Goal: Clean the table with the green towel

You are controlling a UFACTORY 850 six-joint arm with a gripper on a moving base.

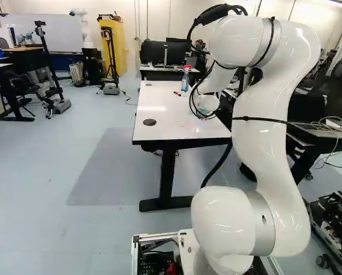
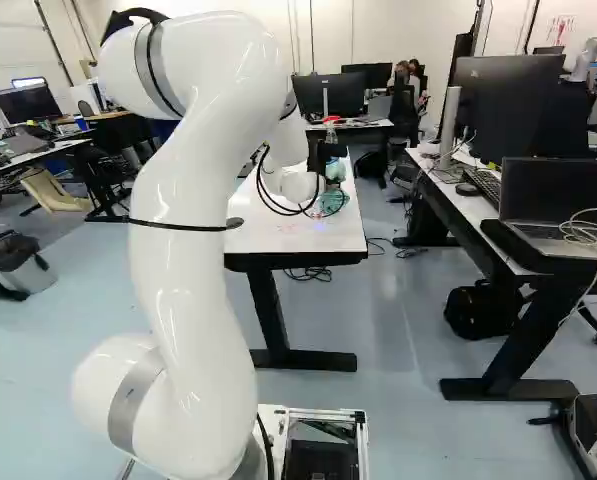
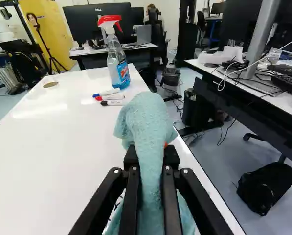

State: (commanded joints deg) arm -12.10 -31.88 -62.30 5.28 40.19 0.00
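In both base views the arm's wrist hides most of my gripper, with a bit of the green towel showing beside it over the table. The wrist view shows my gripper shut on the pale green towel. Cloth bulges ahead of the fingers and hangs down between and below them, near the table's right-hand edge. Small black marks show on the white table beside the towel. Whether the cloth's lower part presses on the tabletop is hidden.
Ahead on the table stand a spray bottle and several markers. A round disc is set in its far corner. Another desk with monitors and a laptop stands to the right, a black bag under it.
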